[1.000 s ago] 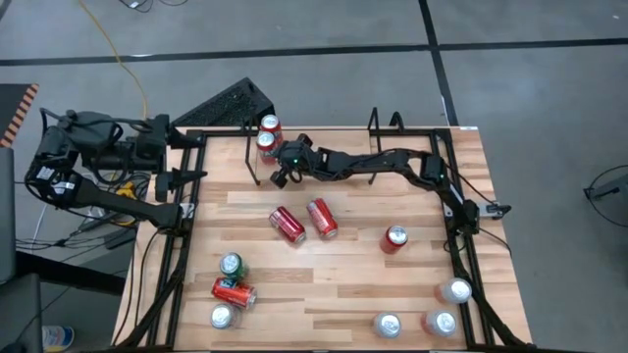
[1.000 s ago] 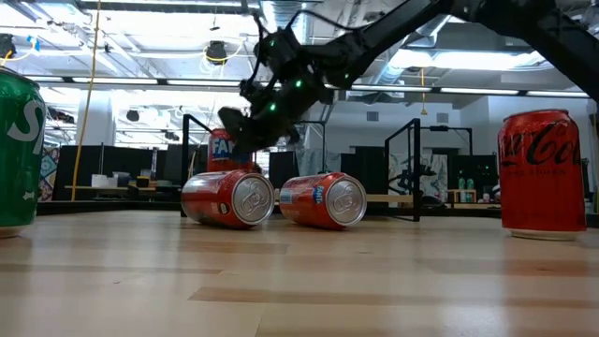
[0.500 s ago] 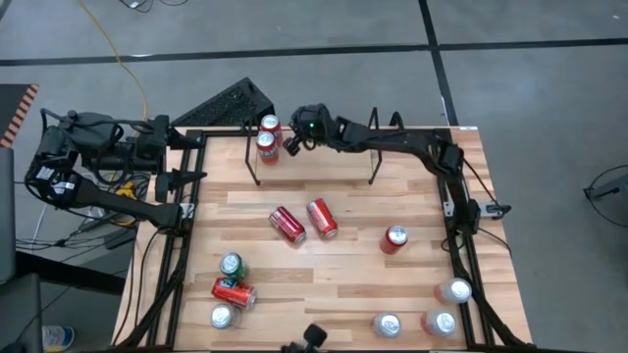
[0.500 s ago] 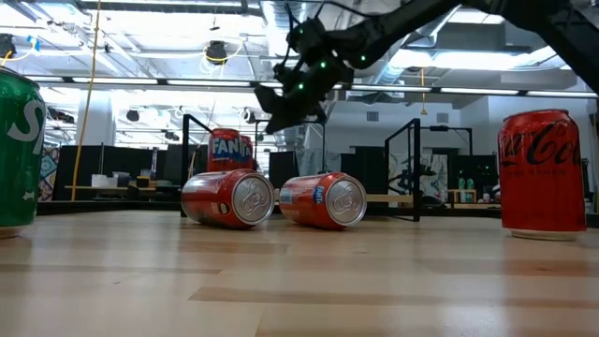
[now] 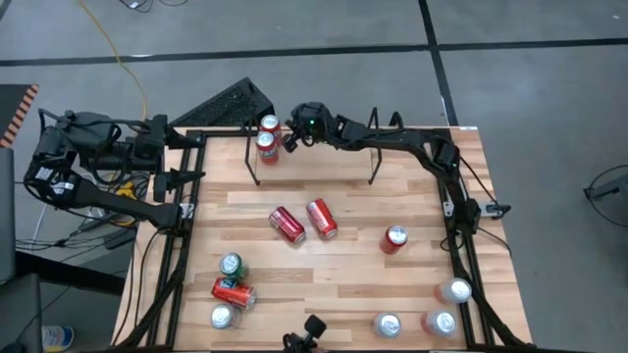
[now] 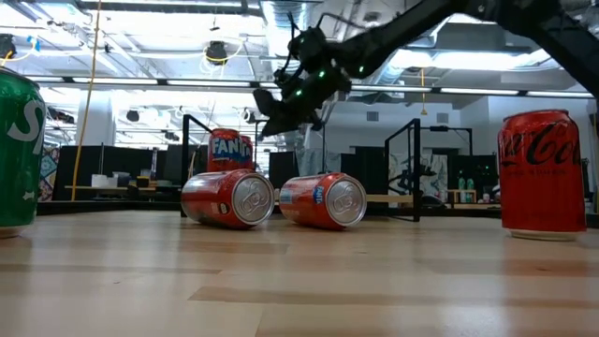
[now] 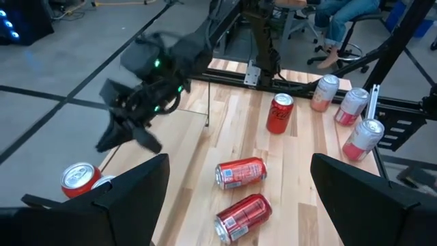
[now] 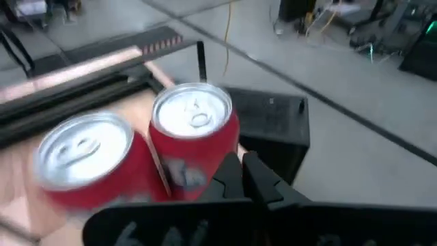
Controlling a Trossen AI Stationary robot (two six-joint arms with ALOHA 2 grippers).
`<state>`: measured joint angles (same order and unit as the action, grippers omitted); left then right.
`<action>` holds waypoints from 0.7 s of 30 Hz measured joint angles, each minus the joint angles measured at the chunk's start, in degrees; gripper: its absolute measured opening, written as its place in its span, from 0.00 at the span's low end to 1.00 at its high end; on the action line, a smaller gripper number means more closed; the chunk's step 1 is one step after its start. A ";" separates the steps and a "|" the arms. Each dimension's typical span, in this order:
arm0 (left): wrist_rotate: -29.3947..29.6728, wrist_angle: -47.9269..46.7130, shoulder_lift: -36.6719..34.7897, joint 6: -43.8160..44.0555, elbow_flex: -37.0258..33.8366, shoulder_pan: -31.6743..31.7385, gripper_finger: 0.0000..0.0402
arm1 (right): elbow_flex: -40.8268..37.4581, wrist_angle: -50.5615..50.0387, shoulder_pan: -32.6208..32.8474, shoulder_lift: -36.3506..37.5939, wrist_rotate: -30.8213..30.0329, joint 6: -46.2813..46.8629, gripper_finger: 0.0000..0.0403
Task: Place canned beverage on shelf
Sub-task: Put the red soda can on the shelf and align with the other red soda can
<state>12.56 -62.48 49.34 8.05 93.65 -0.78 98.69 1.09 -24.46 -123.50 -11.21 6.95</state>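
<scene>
Right gripper [image 5: 291, 137] sits raised at the upper centre of the high view, just right of the two upright red cans; jaws pressed together, holding nothing. The two cans, the far can [image 5: 270, 125] and the near can [image 5: 264, 145], stand touching one another at the left end of the shelf [image 5: 373, 123], a thin black rod rack along the counter's [image 5: 343, 284] top edge (the right wrist view shows both silver tops side by side). Left gripper [image 7: 235, 205] is parked off the counter at the left of the high view, jaws spread wide, empty. Two red cans lie on their sides at mid-counter [image 5: 287, 224] [image 5: 322, 218], near each other. One upright red can [image 5: 394, 238] stands right of centre. Other cans cluster at lower left and lower right.
</scene>
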 joint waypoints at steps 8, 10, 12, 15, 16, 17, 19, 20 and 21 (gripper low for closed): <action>0.00 0.02 0.00 0.04 0.00 0.00 0.85 | -0.30 0.07 -0.20 -2.03 0.37 1.28 0.00; -0.11 0.01 0.00 0.02 0.00 0.00 0.85 | -0.30 0.61 -0.31 -2.19 0.73 1.85 0.00; -0.11 0.02 0.00 -0.24 0.00 0.00 0.85 | -0.30 1.47 -0.29 -2.44 0.82 1.83 0.00; -0.11 0.02 0.00 -0.28 0.00 0.00 0.85 | -0.30 1.33 -0.42 -2.47 0.84 1.79 0.00; -0.11 0.02 0.00 -0.31 0.00 0.00 0.85 | -0.30 1.53 -0.44 -2.47 0.85 1.79 0.00; -0.10 0.02 0.00 -0.48 0.00 0.00 0.85 | -0.30 1.89 -0.44 -2.47 0.95 1.78 0.00; -0.11 0.08 0.00 -0.82 0.00 0.00 0.85 | -0.30 3.53 -0.56 -2.47 2.30 1.68 0.00; -0.11 0.14 0.00 -0.83 0.00 0.00 0.85 | -0.30 4.39 -0.75 -2.47 2.81 1.65 0.00; -0.11 0.25 0.00 -0.83 0.00 0.00 0.85 | -0.30 5.01 -0.82 -2.47 3.15 1.71 0.00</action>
<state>12.45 -62.22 49.34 7.22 93.65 -0.78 98.39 6.09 -25.28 -125.97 -8.06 8.65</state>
